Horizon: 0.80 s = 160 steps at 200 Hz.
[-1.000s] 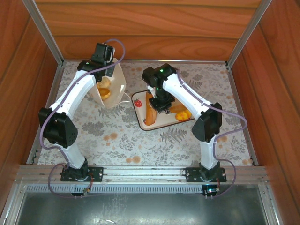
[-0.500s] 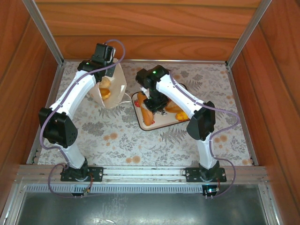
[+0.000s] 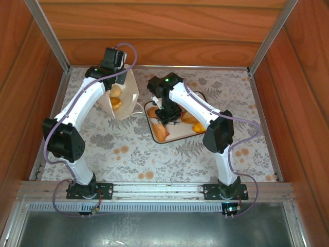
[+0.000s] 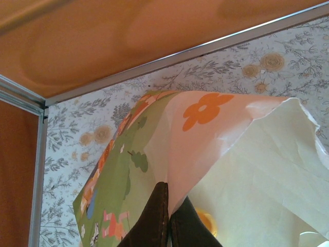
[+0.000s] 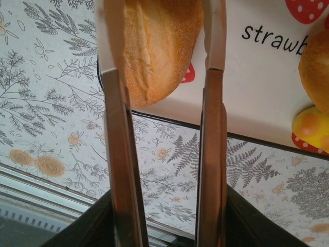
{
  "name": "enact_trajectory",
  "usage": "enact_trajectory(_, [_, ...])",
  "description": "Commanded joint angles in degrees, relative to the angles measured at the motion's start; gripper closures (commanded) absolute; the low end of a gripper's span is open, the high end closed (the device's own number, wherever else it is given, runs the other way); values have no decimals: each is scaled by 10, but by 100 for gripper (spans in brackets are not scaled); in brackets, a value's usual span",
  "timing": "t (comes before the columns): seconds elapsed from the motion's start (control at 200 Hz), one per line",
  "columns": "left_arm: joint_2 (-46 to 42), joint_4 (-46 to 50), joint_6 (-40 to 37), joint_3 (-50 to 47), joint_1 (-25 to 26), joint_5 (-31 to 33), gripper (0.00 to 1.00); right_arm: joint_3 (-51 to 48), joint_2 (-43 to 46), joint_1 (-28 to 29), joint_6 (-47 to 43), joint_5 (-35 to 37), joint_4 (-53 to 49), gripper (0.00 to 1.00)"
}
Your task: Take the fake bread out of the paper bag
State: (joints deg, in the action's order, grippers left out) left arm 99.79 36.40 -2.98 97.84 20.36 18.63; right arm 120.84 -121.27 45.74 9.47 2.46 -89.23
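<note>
Golden loaf (image 5: 154,56) lay apparently released on the tray (image 5: 257,92): the right pincer (image 5: 163,31) had just opened around it; left pincer (image 4: 168,193) pinched the paper bag (image 4: 257,170).

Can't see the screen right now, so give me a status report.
Left gripper shut on paper bag rim. Right gripper open astride loaf on tray. Bread in bag.

Two white-and-black arms trailing lilac cables

The left arm (image 3: 85,101) and right arm (image 3: 193,102) each have smooth white link shells, bulky black joint housings and a flat black base plate (image 3: 105,189) at the bottom of the frame. A lilac cable (image 3: 46,146) runs alongside each, and a green light (image 3: 165,80) glows near the wrist. The right gripper (image 5: 163,31) has long tan fingers (image 5: 121,154) with pale tips, and the left gripper (image 4: 168,206) has dark brown ones.
</note>
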Motion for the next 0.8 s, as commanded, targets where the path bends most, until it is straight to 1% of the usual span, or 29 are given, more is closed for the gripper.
enact_trajectory(0.0, [-10, -12, 8, 7, -3, -9, 100, 11, -3, 0, 10, -3, 3, 54])
enact_trajectory(0.13, [-9, -12, 8, 8, -2, -11, 100, 20, -5, -3, 18, -4, 13, 55])
enact_trajectory(0.225, [-9, -12, 8, 8, -2, -11, 100, 30, -9, -3, 19, -12, 17, 53])
enact_trajectory(0.33, [-9, -12, 8, 9, -2, -13, 100, 42, -12, -3, 18, -16, 15, 46])
enact_trajectory(0.43, [-9, -12, 9, 10, -1, -16, 100, 40, -7, -4, 17, -25, 18, 43])
enact_trajectory(0.66, [-6, -12, 9, 14, 2, -18, 100, 33, 18, -9, 21, -30, 21, 43])
enact_trajectory(0.795, [-11, -12, 7, 10, 2, -17, 100, 15, 56, -16, 28, -33, 25, 44])
